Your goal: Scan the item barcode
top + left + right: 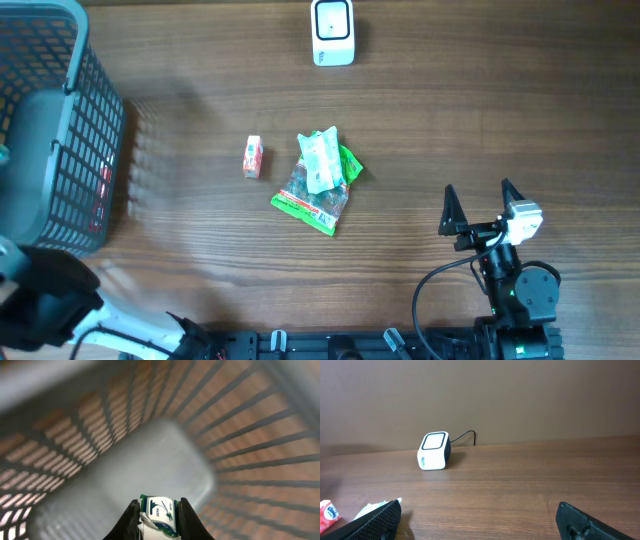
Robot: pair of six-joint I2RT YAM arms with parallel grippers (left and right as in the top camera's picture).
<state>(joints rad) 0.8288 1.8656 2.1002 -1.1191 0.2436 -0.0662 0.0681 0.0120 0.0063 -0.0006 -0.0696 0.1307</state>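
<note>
left jaws clenched on a white-green packet (160, 511) inside the basket (250, 435); right jaws wide apart over the surface (450, 110); scanner (332, 33) sits well apart

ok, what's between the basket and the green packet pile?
A small red-and-white packet, lying apart from both the basket and the green packet pile; nothing else on that stretch. Overhead view shows it.

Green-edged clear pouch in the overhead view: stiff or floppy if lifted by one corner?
Probably floppy: the pouch looks like thin, crinkled film, so it would likely sag. Lying flat, it seems light. The white packet lying partly on it might slide off.
</note>
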